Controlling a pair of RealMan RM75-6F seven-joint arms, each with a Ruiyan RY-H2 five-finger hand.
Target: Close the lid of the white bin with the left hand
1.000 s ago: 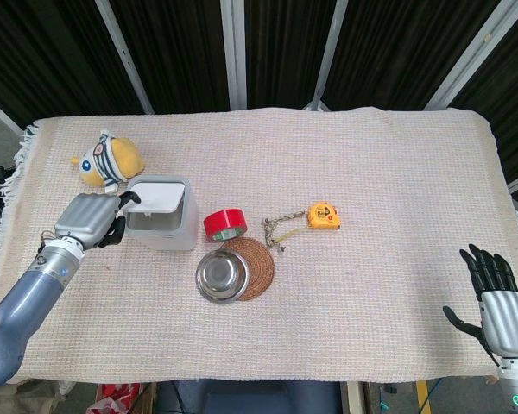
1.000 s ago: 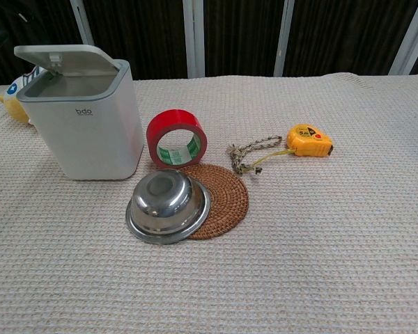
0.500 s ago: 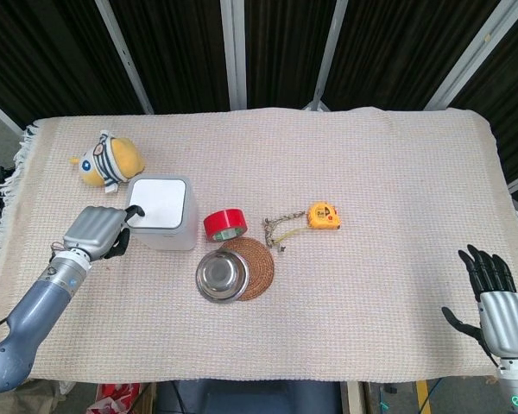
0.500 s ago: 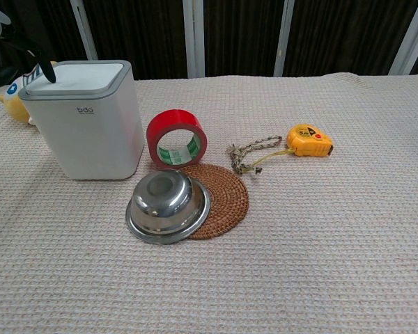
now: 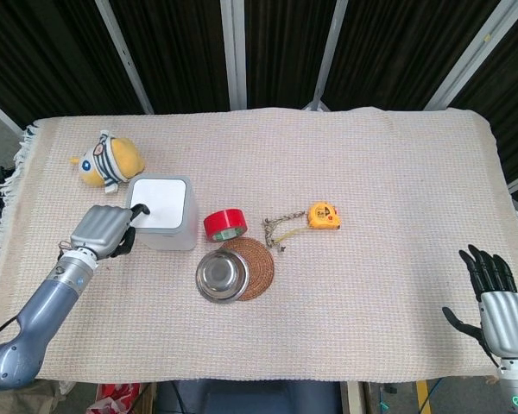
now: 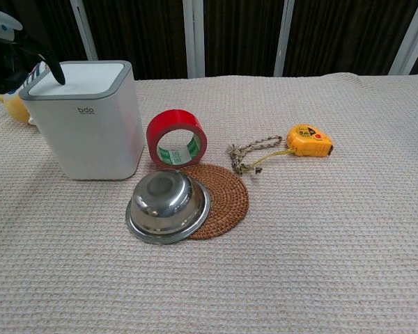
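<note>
The white bin (image 5: 161, 226) (image 6: 90, 129) stands left of centre with its lid (image 5: 163, 202) (image 6: 80, 72) lying flat and shut on the grey rim. My left hand (image 5: 104, 228) (image 6: 7, 50) is beside the bin's left side, fingers curled, holding nothing. One dark fingertip (image 5: 139, 209) (image 6: 58, 76) touches the lid's left edge. My right hand (image 5: 497, 297) hovers at the table's lower right edge with fingers spread and nothing in it; the chest view does not show it.
A yellow striped plush toy (image 5: 108, 159) lies behind the bin. Right of the bin are a red tape roll (image 5: 224, 223) (image 6: 176, 138), a steel bowl (image 5: 220, 276) on a woven coaster (image 5: 259, 263), and a yellow tape measure (image 5: 323, 215) with a chain.
The lid went from tilted open to flat and shut. My left hand moved down, its finger pressing the lid shut. The right hand stayed still.
</note>
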